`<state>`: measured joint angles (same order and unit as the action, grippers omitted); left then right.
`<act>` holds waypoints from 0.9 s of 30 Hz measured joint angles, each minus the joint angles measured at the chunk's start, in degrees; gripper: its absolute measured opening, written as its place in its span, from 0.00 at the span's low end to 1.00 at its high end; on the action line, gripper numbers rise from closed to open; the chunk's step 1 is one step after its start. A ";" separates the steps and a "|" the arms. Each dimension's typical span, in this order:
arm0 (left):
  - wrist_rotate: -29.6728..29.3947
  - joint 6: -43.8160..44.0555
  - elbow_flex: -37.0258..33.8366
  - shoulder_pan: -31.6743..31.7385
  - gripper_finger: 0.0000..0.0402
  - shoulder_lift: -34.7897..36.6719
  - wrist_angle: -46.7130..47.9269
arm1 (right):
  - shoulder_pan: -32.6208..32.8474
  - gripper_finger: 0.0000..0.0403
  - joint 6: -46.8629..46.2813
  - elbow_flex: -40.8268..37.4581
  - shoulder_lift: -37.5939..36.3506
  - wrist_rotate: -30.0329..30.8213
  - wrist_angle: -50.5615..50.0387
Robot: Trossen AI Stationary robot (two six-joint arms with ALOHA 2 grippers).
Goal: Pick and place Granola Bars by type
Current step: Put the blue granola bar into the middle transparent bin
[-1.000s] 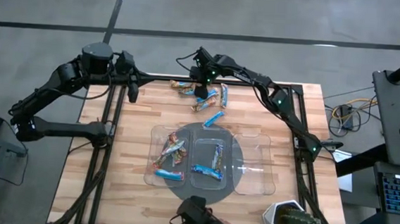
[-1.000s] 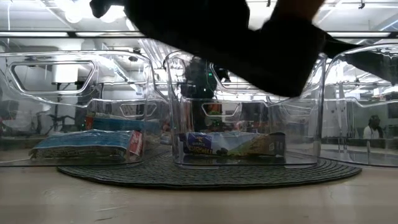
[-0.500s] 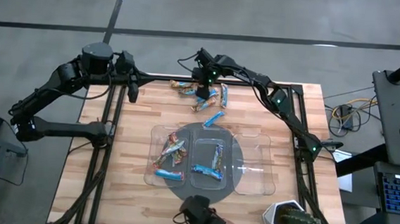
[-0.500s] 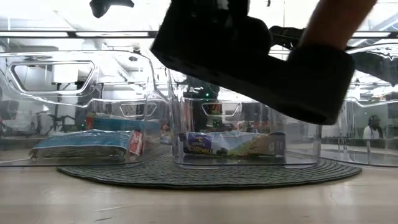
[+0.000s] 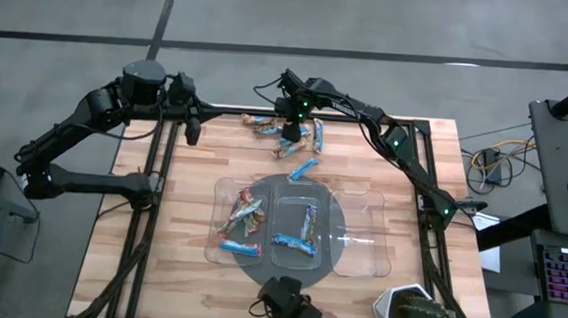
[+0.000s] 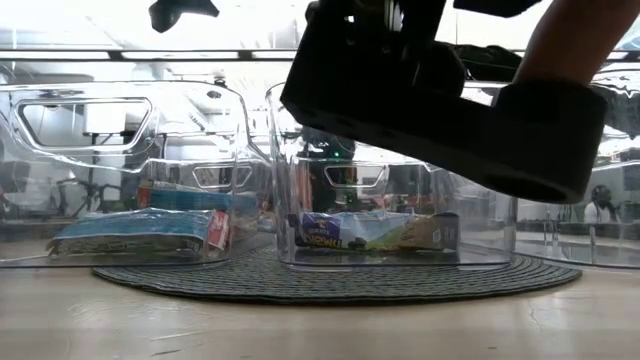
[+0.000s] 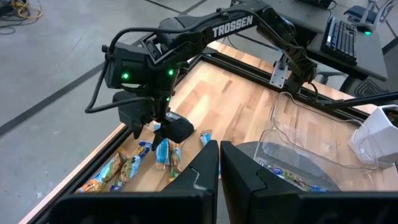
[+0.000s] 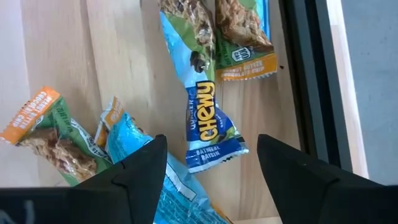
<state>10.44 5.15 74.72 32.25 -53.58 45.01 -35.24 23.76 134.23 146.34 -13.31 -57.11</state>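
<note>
One right claw (image 5: 288, 139) lower, narrowing over bars (image 5: 295, 140)

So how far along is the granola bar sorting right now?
Partly done. The left tray and middle tray already hold bars; the right tray looks empty. In hand: the right tool, fingers apart, hangs low over the loose bars at the table's far edge, gripping nothing yet. The left tool waits shut at the far left corner. That whole pile remains.
</note>
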 joint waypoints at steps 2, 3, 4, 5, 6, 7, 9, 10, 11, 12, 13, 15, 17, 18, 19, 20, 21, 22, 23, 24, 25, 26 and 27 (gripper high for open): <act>0.00 0.04 0.00 0.00 0.00 -0.48 -0.02 | -0.02 0.59 0.60 0.00 0.00 -0.01 0.04; 0.00 0.12 -0.02 0.00 0.00 -0.68 -0.15 | -0.02 0.59 0.97 0.00 0.00 -0.01 0.08; 0.00 0.57 -0.02 0.00 0.00 -0.79 -0.52 | -0.02 0.59 1.73 0.00 0.00 -0.03 0.08; 0.00 0.93 -0.02 0.00 0.00 -0.83 -1.02 | -0.02 0.59 2.64 0.00 0.00 -0.03 0.07; 0.02 0.98 -0.02 0.00 0.00 -0.83 -1.48 | -0.03 0.59 3.73 0.00 0.00 -0.03 0.10; 0.02 0.97 -0.02 0.00 0.00 -0.80 -1.88 | -0.02 0.59 4.85 0.00 0.00 -0.03 0.11; 0.02 0.94 -0.02 0.00 0.00 -0.69 -2.70 | -0.03 0.59 6.17 0.00 0.00 -0.04 0.20; 0.02 0.94 -0.02 0.00 0.00 -0.62 -3.07 | -0.02 0.59 6.78 -0.01 0.00 -0.06 0.23; 0.02 0.94 -0.02 0.00 0.00 -0.56 -3.24 | -0.02 0.59 7.63 -0.06 0.00 -0.06 0.31; 0.02 0.94 -0.02 0.00 0.00 -0.46 -3.37 | -0.02 0.59 8.64 -0.11 0.00 -0.08 0.35; 0.02 0.94 -0.02 0.00 0.00 -0.38 -3.49 | -0.02 0.59 9.71 -0.11 0.00 -0.10 0.50; 0.02 0.94 -0.02 0.00 0.00 -0.29 -3.47 | -0.02 0.59 10.60 -0.11 0.00 -0.16 1.08; 0.02 0.96 -0.02 0.00 0.00 -0.26 -3.45 | 0.00 0.59 10.71 -0.11 0.00 -0.39 1.15; 0.02 0.96 -0.02 0.00 0.00 -0.25 -3.47 | 0.03 0.59 10.74 -0.11 0.00 -0.63 1.13; 0.02 0.97 -0.02 0.00 0.00 -0.22 -3.45 | 0.04 0.59 10.77 -0.11 0.00 -0.79 1.13; 0.02 0.98 -0.02 0.00 0.00 -0.20 -3.45 | 0.09 0.59 10.90 -0.11 0.00 -0.86 1.13; 0.02 0.98 -0.02 0.00 0.00 -0.17 -3.45 | 0.11 0.59 10.93 -0.11 0.00 -0.87 1.15; 0.02 0.98 -0.02 0.00 0.00 -0.17 -3.46 | 0.11 0.59 10.87 -0.11 0.00 -0.88 1.15; 0.02 0.98 -0.02 0.00 0.00 -0.17 -3.45 | 0.11 0.59 10.50 -0.11 0.00 -0.86 1.15; 0.02 0.98 -0.02 0.00 0.00 -0.17 -3.45 | 0.11 0.59 10.24 -0.11 0.00 -0.89 1.15; 0.02 0.98 -0.02 0.00 0.00 -0.17 -3.45 | 0.11 0.59 9.81 -0.11 0.00 -1.06 1.15; 0.02 0.99 -0.02 0.00 0.00 -0.17 -3.45 | 0.13 0.59 9.45 -0.11 0.00 -1.50 1.17; 0.02 1.01 -0.02 0.00 0.00 -0.17 -3.45 | 0.14 0.59 9.41 -0.11 0.00 -1.78 1.17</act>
<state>10.46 6.15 74.70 32.25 -53.76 41.56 -35.11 33.18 134.13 146.34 -15.09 -55.94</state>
